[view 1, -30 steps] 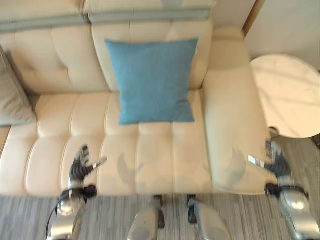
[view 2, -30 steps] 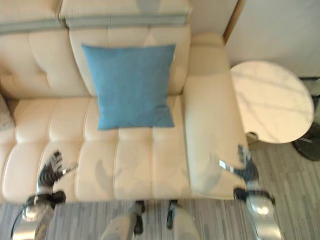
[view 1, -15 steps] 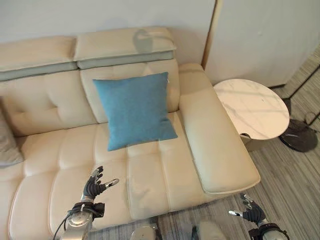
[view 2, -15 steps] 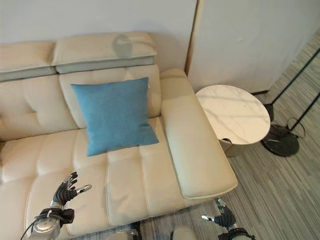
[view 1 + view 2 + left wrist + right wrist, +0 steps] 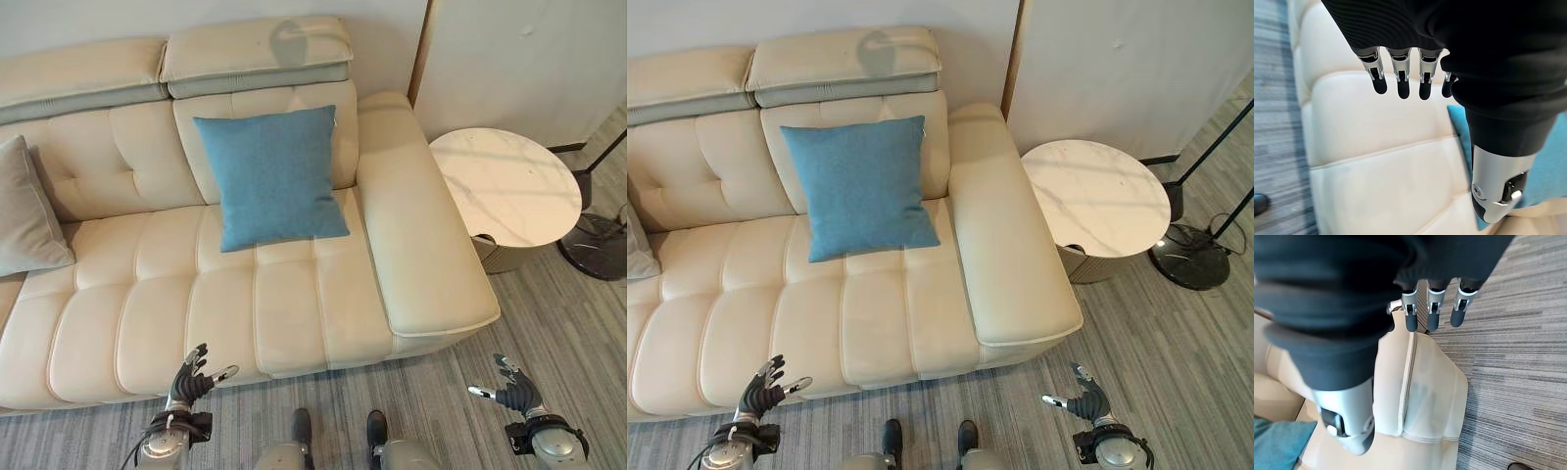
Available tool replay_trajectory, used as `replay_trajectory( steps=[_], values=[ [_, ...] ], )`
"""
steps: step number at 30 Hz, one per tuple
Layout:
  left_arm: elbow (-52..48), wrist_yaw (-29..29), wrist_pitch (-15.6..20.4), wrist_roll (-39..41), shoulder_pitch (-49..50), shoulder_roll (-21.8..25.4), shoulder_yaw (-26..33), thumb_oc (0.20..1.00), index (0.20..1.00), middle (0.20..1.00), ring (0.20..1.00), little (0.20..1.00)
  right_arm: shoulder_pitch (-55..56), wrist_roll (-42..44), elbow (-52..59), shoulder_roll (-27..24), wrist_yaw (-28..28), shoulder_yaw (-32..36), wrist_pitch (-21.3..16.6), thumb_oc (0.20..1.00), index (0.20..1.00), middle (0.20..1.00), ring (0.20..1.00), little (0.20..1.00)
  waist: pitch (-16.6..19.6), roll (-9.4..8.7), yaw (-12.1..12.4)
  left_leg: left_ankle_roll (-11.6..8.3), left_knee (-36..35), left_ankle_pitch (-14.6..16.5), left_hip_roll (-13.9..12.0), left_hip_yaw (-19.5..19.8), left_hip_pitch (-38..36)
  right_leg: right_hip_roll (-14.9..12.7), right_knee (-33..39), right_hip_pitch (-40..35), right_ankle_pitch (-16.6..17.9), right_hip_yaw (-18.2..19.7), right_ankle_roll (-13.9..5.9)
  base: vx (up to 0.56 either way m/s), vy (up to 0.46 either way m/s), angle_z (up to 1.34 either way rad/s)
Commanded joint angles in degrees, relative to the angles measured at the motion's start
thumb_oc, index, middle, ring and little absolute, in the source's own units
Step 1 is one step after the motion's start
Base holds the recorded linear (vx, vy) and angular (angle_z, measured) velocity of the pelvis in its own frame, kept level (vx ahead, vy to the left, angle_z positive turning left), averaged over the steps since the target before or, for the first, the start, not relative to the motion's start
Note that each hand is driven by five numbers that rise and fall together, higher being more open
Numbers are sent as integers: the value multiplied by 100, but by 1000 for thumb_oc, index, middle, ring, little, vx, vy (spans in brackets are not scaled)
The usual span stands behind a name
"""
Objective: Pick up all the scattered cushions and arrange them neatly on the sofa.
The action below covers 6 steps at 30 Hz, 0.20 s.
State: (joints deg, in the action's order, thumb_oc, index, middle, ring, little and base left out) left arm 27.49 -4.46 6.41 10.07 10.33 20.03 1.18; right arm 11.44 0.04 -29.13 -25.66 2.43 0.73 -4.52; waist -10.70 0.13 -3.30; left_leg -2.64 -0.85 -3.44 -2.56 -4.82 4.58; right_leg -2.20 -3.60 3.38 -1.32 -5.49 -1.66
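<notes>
Cushions are the concern of this task, and two of them show on the cream leather sofa (image 5: 294,294). One is the square blue fabric cushion (image 5: 270,176); it leans against the backrest near the right armrest (image 5: 421,245), with its lower edge on the seat. The other is the grey fabric cushion (image 5: 27,211) at the far left, also leaning against the backrest. No cushion appears on the grey striped carpet (image 5: 411,392) in front of the sofa, so I judge that the arranging is near its end or that other cushions lie outside these views.

The left hand (image 5: 193,379) hovers at the front edge of the seat with its fingers spread and holds nothing. The right hand (image 5: 512,388) hangs over the carpet past the armrest corner, also relaxed and empty.

The blue cushion stands a little tilted; a careless push could make it slide flat onto the seat. If the robot turns to search, the right arm may strike the armrest.

Just beside the armrest is the round white marble side table (image 5: 506,186), and further right the dark round base of a floor lamp (image 5: 596,247) with thin poles. These limit movement on the right side.
</notes>
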Motion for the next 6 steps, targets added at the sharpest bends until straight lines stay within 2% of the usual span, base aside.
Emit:
replay_trajectory(
  steps=[1,6],
  values=[
    [-21,32,145,-166,31,264,33,1000,1000,1000,1000,1000,-155,166,8,13,61,42,-116,1000,1000,1000,1000,1000,230,-231,-55,-163,178,411,-3,-336,-222,-31,511,-263,-92,-89,-376,-19,27,21],
    [19,104,75,-253,125,279,66,1000,1000,1000,1000,1000,-242,153,-57,-3,32,-7,-54,1000,1000,1000,1000,1000,279,-297,-1,-103,90,498,73,-265,-399,-28,554,-400,-11,-16,-414,-16,52,2]
  ],
)
